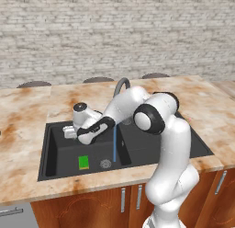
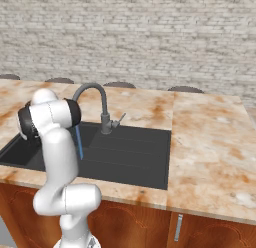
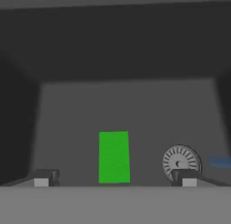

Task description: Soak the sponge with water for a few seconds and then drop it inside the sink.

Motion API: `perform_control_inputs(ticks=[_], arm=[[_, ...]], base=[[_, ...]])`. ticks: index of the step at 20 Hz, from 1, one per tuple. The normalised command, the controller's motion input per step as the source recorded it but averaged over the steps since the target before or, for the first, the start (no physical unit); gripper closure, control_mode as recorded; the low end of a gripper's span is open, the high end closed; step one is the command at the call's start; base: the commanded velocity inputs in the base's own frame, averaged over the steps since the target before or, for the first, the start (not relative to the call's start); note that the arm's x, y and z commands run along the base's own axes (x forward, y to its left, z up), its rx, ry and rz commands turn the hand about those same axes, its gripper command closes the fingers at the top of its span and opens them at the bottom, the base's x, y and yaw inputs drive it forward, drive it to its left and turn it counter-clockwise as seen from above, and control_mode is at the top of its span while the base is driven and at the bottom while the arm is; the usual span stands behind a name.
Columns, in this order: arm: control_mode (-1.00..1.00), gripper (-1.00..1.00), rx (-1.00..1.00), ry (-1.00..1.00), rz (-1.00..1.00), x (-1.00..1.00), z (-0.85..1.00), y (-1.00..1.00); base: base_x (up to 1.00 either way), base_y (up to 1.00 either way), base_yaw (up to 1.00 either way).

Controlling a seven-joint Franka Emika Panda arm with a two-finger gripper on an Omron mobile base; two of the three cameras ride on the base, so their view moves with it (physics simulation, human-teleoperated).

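A bright green sponge (image 3: 114, 156) lies flat on the black sink (image 1: 50, 153) floor, lower centre of the hand view, left of the round drain (image 3: 181, 161). The gripper (image 3: 115, 178) hovers above, jaws wide open and empty. Water (image 1: 114, 142) streams down at centre of the left base view.

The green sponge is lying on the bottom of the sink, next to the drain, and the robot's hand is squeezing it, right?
Not quite. The sponge does lie on the sink floor beside the drain, but the gripper is open above it, not squeezing. The hand view shows this.
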Motion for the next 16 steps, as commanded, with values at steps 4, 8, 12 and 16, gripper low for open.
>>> perform_control_inputs(ticks=[4,8,12,16], arm=[[-1.00,-1.00,-0.02,-0.03,0.00,-0.08,0.65,0.02],[-1.00,-1.00,-0.01,-0.01,0.00,-0.03,0.60,0.01],[-1.00,-1.00,0.00,-0.01,0.00,-0.03,0.67,0.00],[-1.00,-1.00,0.00,-0.05,0.00,-0.22,0.60,0.00]], base=[[0.00,0.00,0.00],[0.00,0.00,0.00],[0.00,0.00,0.00],[0.00,0.00,0.00]])
